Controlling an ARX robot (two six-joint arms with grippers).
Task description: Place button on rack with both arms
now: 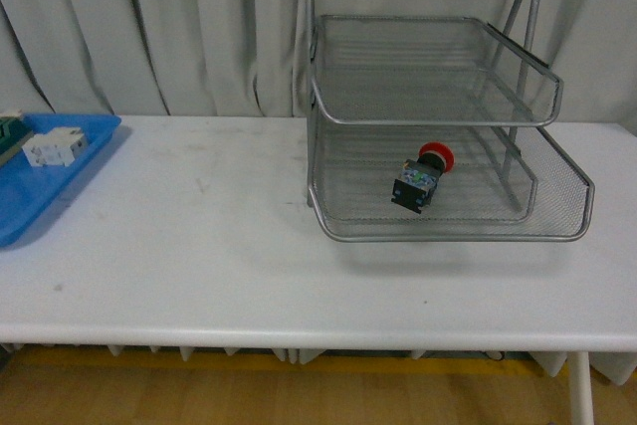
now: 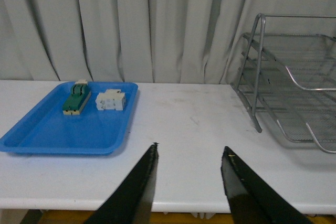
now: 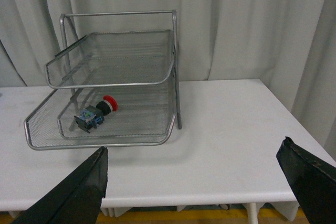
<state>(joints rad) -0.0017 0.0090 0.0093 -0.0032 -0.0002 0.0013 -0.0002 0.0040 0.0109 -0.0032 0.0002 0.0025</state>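
Button in rack, apart from fingers

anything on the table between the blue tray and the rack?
Nothing: that stretch of table between the blue tray and the rack is bare, clearest in the left wrist view; front view agrees.

Button in rack (lowest tier)

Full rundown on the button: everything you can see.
The button has a round red mushroom cap on a dark boxy body with small greenish-blue bits on its end. It looks like plastic. It lies on its side on the mesh of a lower tier of the rack, under the top tier, cap pointing toward the back. Only the mesh touches it.
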